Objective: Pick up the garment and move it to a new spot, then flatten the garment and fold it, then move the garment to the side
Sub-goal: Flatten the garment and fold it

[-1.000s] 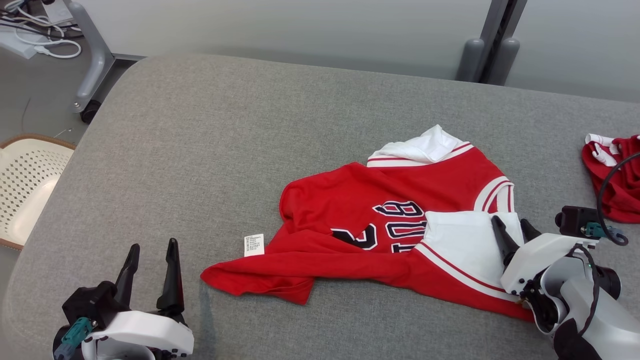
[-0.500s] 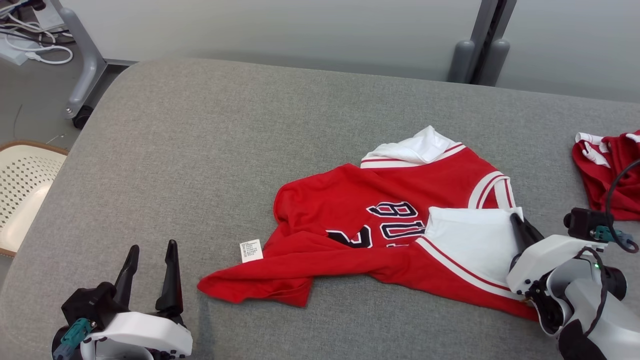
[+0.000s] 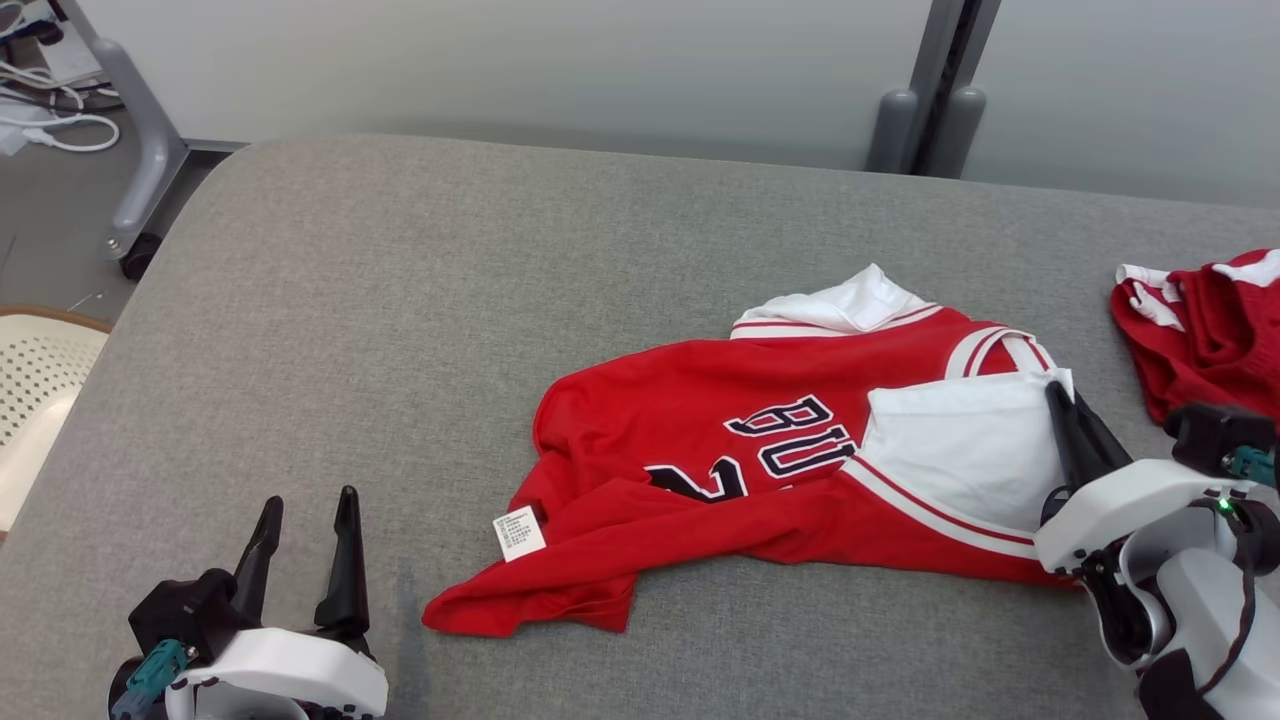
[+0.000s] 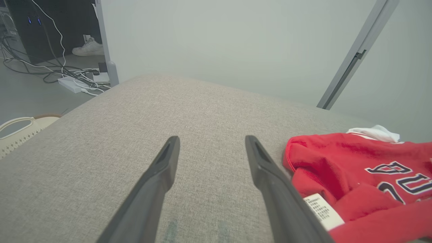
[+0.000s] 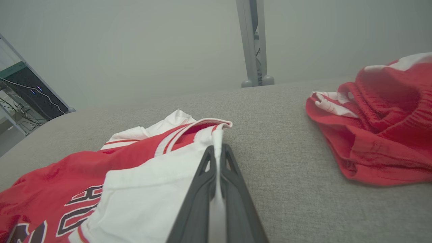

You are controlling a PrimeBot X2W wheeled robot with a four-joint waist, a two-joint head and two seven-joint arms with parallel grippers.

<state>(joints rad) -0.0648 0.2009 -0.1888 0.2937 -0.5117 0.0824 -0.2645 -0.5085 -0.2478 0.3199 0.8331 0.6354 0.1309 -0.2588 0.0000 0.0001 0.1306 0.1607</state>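
- Toward the near edge of the bench (image 3: pixel 400 300), right of its middle, the garment (image 3: pixel 690 410) lies crumpled. Your right jaws are closed on its white panel (image 3: pixel 950 450) at the garment's right end. Lift slowly and check that the whole shirt follows, not one loose layer. Your left jaws stand wide and empty by the near left corner, clear of the cloth. The right arm covers the garment's near right corner, and a fold swallows part of the lettering.
- Left wrist view: the fingers (image 4: pixel 270 175) spread over bare bench. The garment (image 4: pixel 337 158) lies just beside one of them, which half hides its label (image 4: pixel 322 211). The frame cuts off the rest of the shirt.
- Right wrist view: the fingers (image 5: pixel 199 202) press together on a thin white edge (image 5: pixel 217 145) of the garment. You cannot tell how many layers they pinch. Steer the carry away from the second red garment (image 5: pixel 378 128) near the bench's right edge, itself cut off by the frame.
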